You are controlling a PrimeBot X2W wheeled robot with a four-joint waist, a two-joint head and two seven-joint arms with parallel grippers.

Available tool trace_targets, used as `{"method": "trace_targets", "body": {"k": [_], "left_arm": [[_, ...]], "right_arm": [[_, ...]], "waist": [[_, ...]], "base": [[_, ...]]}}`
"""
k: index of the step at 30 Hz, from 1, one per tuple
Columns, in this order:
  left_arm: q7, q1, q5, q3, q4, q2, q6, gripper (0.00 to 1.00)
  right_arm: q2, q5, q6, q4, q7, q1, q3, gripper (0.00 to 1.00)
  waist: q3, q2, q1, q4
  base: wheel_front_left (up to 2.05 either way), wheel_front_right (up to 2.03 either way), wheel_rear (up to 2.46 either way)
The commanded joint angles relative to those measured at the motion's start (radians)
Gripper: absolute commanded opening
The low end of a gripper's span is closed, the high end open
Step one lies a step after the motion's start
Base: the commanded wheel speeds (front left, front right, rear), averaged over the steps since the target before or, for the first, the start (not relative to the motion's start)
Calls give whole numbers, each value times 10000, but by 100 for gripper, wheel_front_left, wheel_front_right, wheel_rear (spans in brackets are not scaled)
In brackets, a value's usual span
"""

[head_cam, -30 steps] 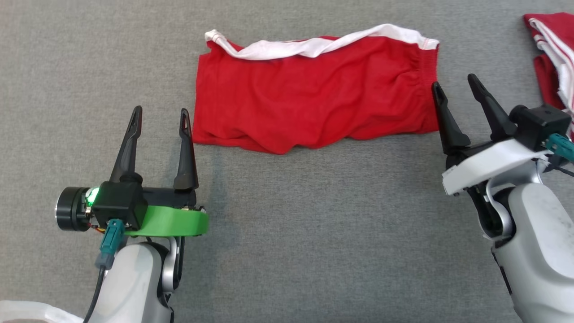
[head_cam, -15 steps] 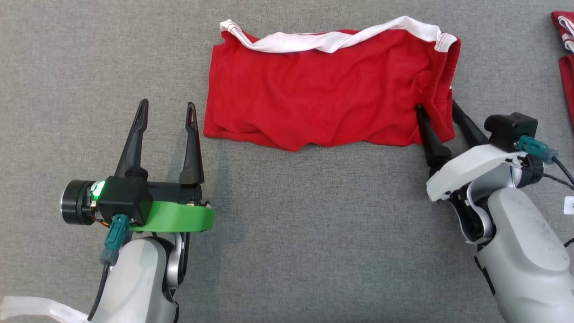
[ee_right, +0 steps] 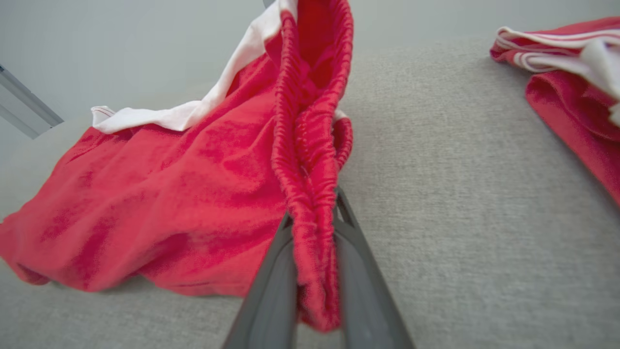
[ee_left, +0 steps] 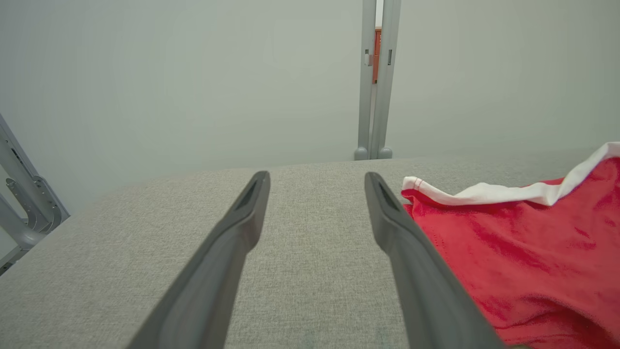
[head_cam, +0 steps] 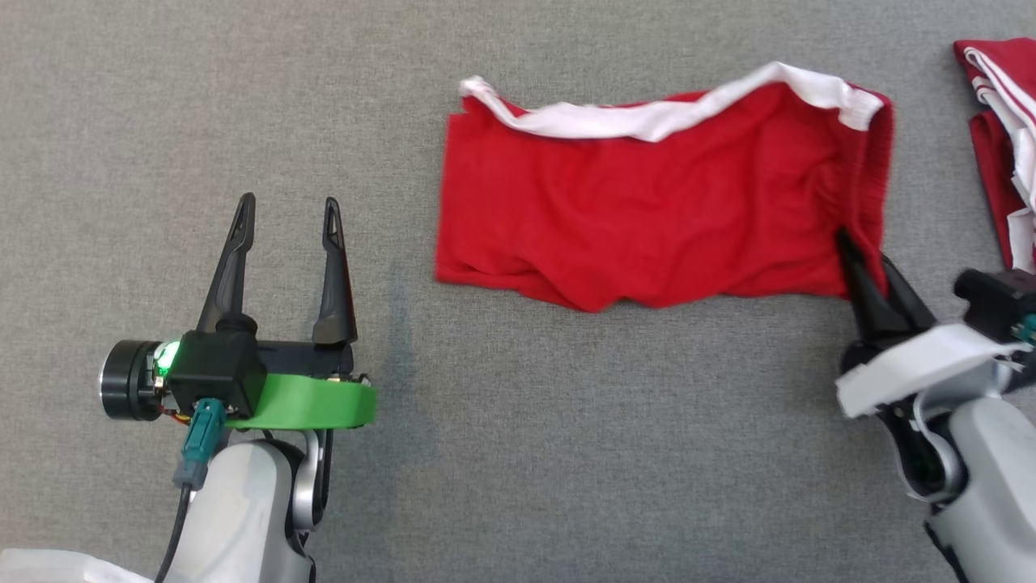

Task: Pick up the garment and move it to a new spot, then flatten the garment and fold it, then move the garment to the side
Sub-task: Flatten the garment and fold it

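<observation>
Head view, looking down on a grey cloth surface [head_cam: 518,453]. One red garment [head_cam: 647,210] lies in the upper centre and right of the frame, with a white band [head_cam: 647,121] along its top edge. Its long axis runs left to right across the frame.

The right gripper [head_cam: 862,247] enters from the lower right. Its two dark fingers are pressed narrow, pinching the garment's right short end close to the lower right corner. In the right wrist view the gathered elastic waistband [ee_right: 310,145] stands up between those fingers, and the rest of the cloth spreads away to the left of that frame, mostly resting on the surface.

The left gripper [head_cam: 288,202] sits at the lower left of the head view, fingers spread wide and holding nothing. It is clear of the garment, whose left end lies up and to the right of its fingertips. In the left wrist view the red cloth lies just right of the right-hand finger.

So the whole garment lies to the left of the gripper that holds it. Any lift or drag would likely trail it from that one pinched end. The right arm is in contact; the left is nearer the free end.

Count: two grippers, one task garment. A second red-and-white cloth [head_cam: 999,121] sits at the upper right edge, cut off by the frame; it may be one piece or several.
</observation>
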Motion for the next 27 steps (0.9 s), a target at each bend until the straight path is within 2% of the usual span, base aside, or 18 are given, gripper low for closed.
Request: {"method": "trace_targets", "body": {"k": [1, 6, 9, 17, 22, 27], "left_arm": [[-25, 125, 143, 48, -11, -10, -17, 100], [-25, 259, 139, 141, -14, -23, -25, 100], [-25, 314, 158, 162, -2, -33, -43, 100], [-25, 112, 172, 23, 31, -137, -155, 100], [-25, -21, 82, -70, 37, -269, -184, 100], [-24, -115, 37, -155, 77, -396, -209, 100]], "right_arm": [[-233, 109, -21, -60, -27, 292, -181, 0], [-698, 337, -19, -506, 249, 689, -575, 0], [-780, 545, -19, -1137, 691, 491, -403, 0], [-484, 1470, -18, -2713, 2525, -774, 1214, 0], [107, 1821, -16, -2369, 3201, -1680, 2638, 0], [480, 1960, -13, -1336, 3046, -2276, 3423, 0]], "waist": [[-146, 0, 0, -64], [-339, 0, 0, -166], [-409, 0, 0, -208], [-438, 0, 0, 49], [-278, 0, 0, 501], [-131, 0, 0, 892]], "base": [[0, 0, 0], [0, 0, 0], [0, 0, 0], [0, 0, 0], [0, 0, 0], [0, 0, 0]]}}
